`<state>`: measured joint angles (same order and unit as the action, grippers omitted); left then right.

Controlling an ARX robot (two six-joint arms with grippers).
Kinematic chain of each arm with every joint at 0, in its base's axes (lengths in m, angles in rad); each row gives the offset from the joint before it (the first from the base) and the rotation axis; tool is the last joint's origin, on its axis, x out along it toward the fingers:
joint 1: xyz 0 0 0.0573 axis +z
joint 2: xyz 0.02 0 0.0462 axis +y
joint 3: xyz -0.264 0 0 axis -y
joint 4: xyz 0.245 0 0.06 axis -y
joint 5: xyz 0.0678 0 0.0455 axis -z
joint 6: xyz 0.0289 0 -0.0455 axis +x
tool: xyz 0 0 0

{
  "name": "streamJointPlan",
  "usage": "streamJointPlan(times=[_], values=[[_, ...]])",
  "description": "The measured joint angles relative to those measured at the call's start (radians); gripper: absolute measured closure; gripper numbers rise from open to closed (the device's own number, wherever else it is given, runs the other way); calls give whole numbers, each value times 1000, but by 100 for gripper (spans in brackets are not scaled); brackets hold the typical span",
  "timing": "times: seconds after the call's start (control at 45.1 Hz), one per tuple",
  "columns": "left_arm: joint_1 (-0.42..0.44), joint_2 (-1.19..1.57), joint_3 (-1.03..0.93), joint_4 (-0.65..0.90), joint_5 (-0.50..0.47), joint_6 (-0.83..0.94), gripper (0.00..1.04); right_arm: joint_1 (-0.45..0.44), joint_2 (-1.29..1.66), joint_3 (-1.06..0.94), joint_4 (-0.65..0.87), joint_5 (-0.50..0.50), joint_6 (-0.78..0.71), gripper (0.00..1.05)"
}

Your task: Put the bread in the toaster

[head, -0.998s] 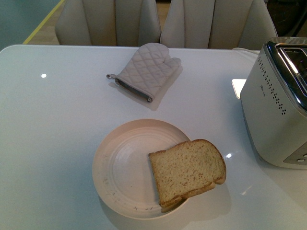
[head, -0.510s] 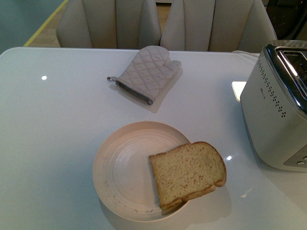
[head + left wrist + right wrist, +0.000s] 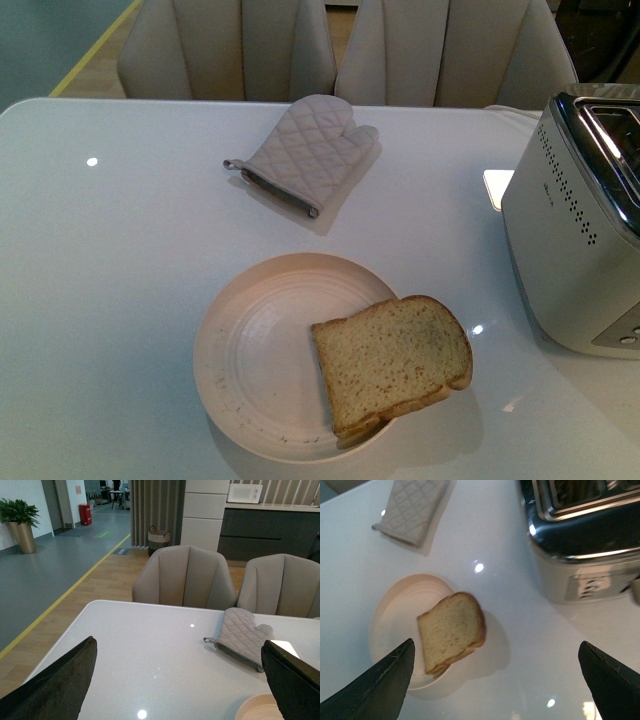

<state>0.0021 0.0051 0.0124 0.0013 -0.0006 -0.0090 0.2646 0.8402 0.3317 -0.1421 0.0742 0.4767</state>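
Front view: the bread (image 3: 392, 358) lies on the plate (image 3: 250, 350), left of the toaster (image 3: 575, 250). Left wrist view: left gripper (image 3: 178, 647) agape, aimed across the table (image 3: 125, 630). Right wrist view: right gripper (image 3: 496, 644) agape, pointing down over the bread.

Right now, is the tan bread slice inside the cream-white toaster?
No, the bread slice lies on the round pale plate, outside the toaster.

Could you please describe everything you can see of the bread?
The bread is a single tan, speckled slice with a brown crust and a rounded top, and it looks whole. It lies face up on the right part of the plate, with its rounded top jutting past the rim towards the toaster. Only the plate visibly touches it.
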Motion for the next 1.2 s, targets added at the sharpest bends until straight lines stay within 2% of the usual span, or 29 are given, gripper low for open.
streamJointPlan(times=[0.177, 0.422, 0.71, 1.065, 1.087, 1.198], values=[[0, 0, 0, 0, 0, 0, 7, 35, 408, 56, 264, -172, 127, 9], [0, 0, 0, 0, 0, 0, 7, 39, 882, 114, 531, -230, 156, 9], [0, 0, 0, 0, 0, 0, 7, 23, 1161, 208, 657, -297, 167, 9], [0, 0, 0, 0, 0, 0, 7, 52, 1322, 326, 694, -329, 198, 9], [0, 0, 0, 0, 0, 0, 7, 55, 1328, 333, 694, -329, 203, 10], [0, 0, 0, 0, 0, 0, 7, 63, 1353, 359, 699, -337, 217, 31]])
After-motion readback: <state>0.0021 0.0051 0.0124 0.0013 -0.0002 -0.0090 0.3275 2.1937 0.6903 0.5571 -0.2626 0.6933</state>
